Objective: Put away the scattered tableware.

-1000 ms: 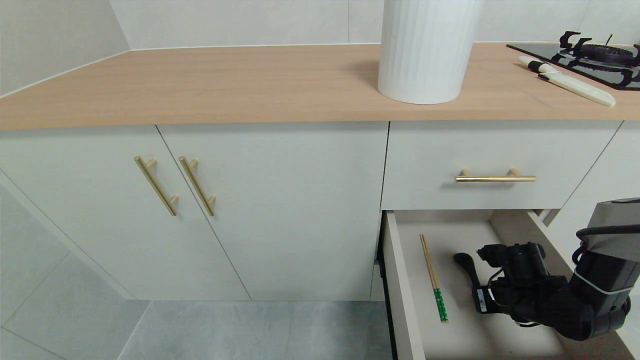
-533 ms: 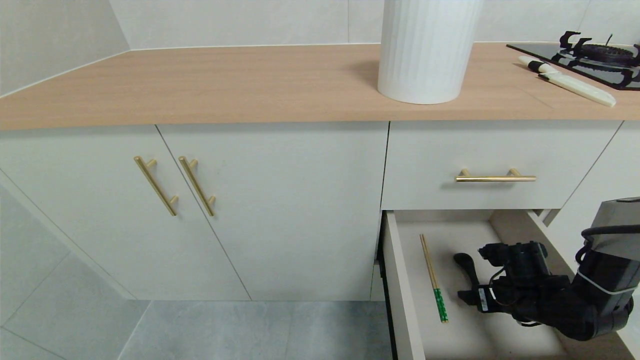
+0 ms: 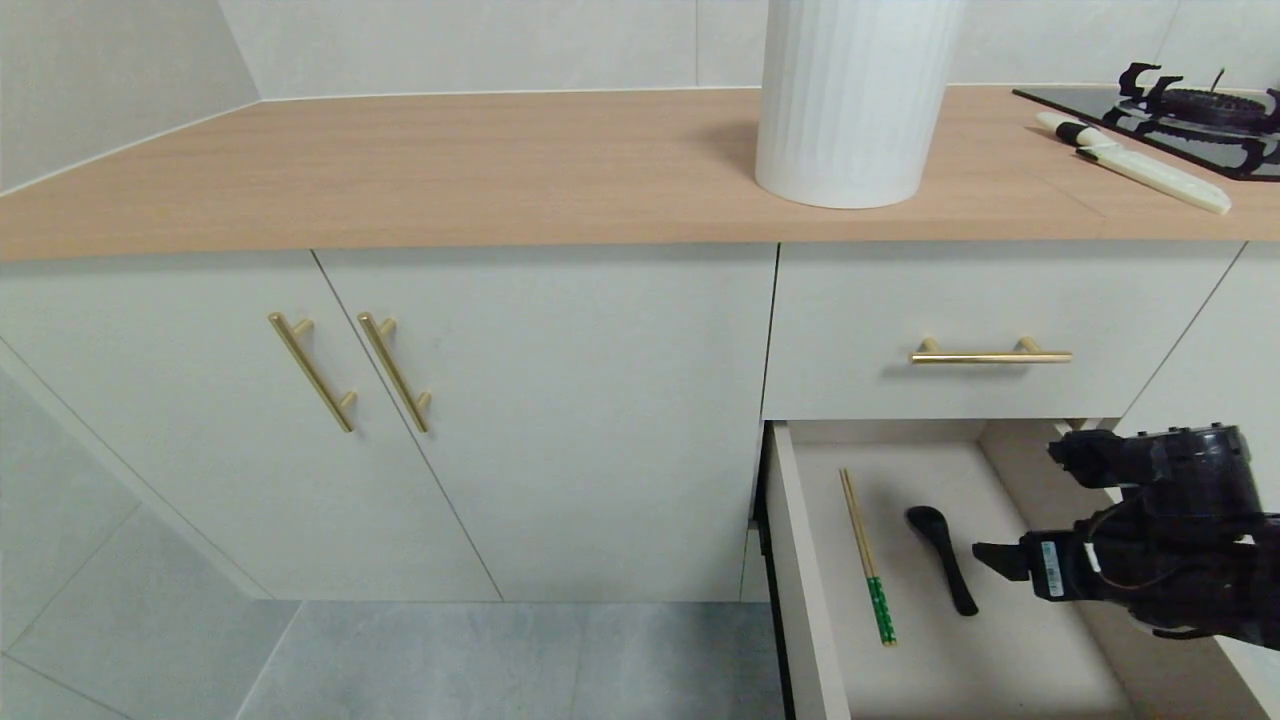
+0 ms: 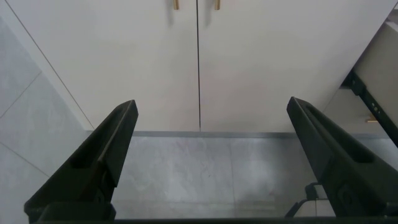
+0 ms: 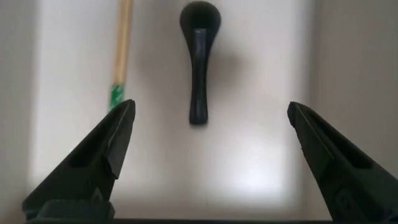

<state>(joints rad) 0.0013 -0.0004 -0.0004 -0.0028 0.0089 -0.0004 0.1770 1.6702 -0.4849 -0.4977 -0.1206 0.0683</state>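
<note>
A black spoon [image 3: 942, 556] lies flat on the floor of the pulled-out drawer [image 3: 800, 590], beside a pair of wooden chopsticks [image 3: 866, 568] with green ends. My right gripper [image 3: 1035, 510] hangs open above the drawer's right half, apart from the spoon. Through its wrist camera the spoon [image 5: 198, 59] lies between and beyond the spread fingers [image 5: 106, 149], with the chopsticks [image 5: 120, 53] to one side. My left gripper [image 4: 211, 162] is open and empty, low in front of the closed cabinet doors [image 4: 199, 62]. A pale knife [image 3: 1135, 160] rests on the countertop.
A tall white ribbed container [image 3: 850, 100] stands on the wooden countertop [image 3: 450, 170]. A black gas hob [image 3: 1190, 115] sits at the far right. The upper drawer with its gold handle [image 3: 990, 355] is closed. Two gold handles [image 3: 350, 370] mark the cupboard doors.
My right gripper has let go of the black spoon and risen up and to the right. The spoon now lies uncovered in the drawer.
</note>
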